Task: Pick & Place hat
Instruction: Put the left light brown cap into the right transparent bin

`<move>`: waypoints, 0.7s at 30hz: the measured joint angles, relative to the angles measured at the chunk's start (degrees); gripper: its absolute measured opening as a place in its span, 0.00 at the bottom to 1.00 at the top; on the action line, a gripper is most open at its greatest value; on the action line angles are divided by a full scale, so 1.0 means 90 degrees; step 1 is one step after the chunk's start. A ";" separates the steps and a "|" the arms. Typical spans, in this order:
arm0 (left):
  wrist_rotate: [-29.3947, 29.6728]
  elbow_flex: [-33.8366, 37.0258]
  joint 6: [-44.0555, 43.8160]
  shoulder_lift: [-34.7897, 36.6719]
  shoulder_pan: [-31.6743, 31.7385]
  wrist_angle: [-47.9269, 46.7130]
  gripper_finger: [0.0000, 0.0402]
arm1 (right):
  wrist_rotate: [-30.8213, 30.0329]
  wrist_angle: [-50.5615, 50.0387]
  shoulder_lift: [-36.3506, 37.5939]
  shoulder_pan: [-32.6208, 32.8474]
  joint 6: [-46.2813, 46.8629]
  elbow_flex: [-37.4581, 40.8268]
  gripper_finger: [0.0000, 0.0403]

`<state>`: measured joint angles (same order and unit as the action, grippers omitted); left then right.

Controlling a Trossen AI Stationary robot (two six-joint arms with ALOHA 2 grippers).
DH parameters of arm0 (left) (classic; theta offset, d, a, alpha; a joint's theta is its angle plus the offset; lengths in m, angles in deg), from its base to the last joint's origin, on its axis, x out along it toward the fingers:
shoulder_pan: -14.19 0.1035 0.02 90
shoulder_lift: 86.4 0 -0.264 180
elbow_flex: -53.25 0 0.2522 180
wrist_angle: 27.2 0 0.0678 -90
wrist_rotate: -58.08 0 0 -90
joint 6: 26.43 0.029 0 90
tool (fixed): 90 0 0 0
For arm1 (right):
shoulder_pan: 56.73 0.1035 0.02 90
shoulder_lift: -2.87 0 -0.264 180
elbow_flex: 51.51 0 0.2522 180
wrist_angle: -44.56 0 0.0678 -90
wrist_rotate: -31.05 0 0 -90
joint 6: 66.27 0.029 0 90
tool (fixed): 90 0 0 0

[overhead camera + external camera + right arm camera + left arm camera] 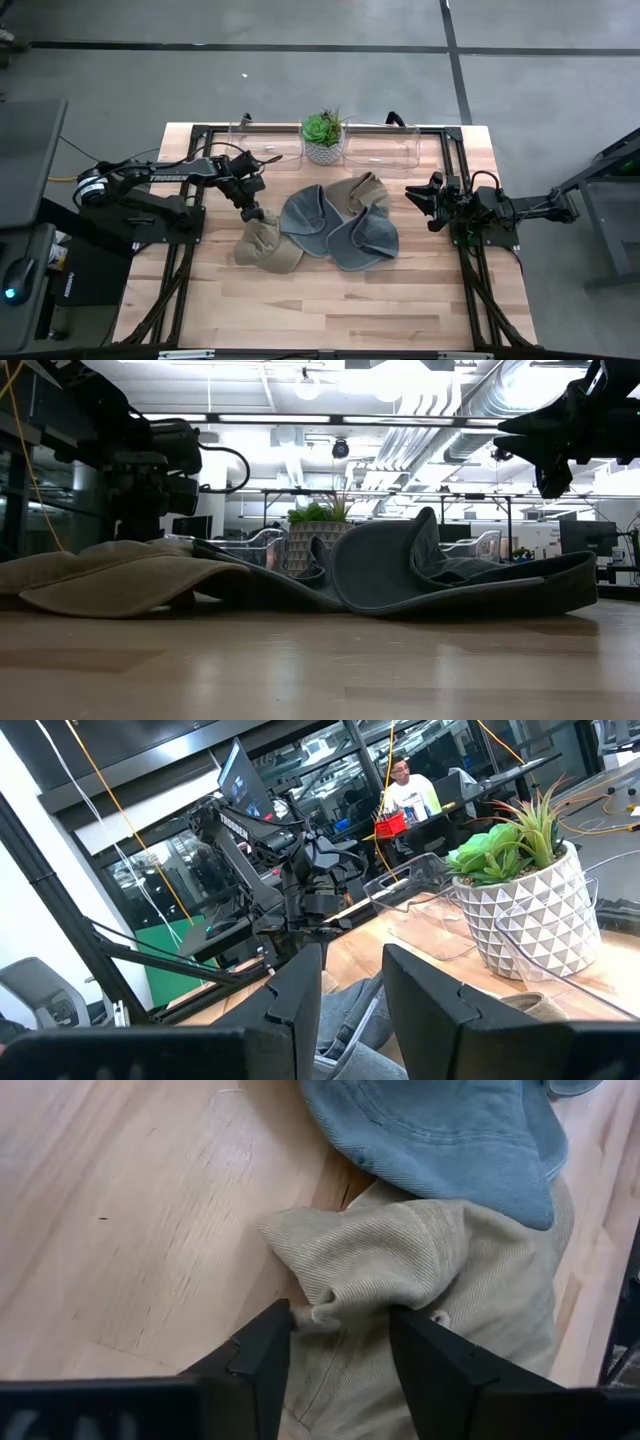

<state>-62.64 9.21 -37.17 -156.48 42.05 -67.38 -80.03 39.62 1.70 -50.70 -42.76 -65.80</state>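
The left gripper (252,212) reaches down at the upper edge of the tan hat (266,246), its two dark fingers (262,1365) set astride a bunched fold of the corduroy cloth, with the fold between them but the jaws not visibly pressed onto it. That tan hat lies on the left of a small pile near the middle of the table (330,310), partly tucked under a blue-grey hat (308,222). Beside these lie a second blue-grey hat (362,243) and another tan one (360,190), all overlapping.

The right gripper (432,201) hangs above the table's right side, well apart from the pile, its fingers parted with nothing between them.

The surface is pale wooden planks framed by black rails. Along its far edge stand a potted succulent (323,139) in a white patterned pot, between two clear plastic bins (381,148). Beyond the table spreads a grey floor and an open workshop with bright ceiling lights, monitors and desks; a person (410,788) in a light shirt sits far back.
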 joint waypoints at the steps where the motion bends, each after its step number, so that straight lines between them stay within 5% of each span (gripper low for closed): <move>1: -0.0007 0.0000 0.0000 0.0004 0.0000 0.0000 0.33 | 0.0000 0.0000 0.0000 -0.0002 0.0000 0.0000 0.26; 9: -0.0253 -0.0005 -0.0095 0.0017 0.0000 0.0001 0.02 | 0.0000 0.0000 0.0000 0.0000 0.0000 0.0000 0.26; 21: -0.0205 -0.0010 -0.1432 0.0799 0.0000 -0.0272 0.00 | 0.0000 0.0001 0.0000 0.0000 -0.0002 0.0000 0.26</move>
<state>-64.49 9.12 -50.06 -149.29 42.05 -69.83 -80.03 39.62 1.70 -50.70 -42.78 -65.80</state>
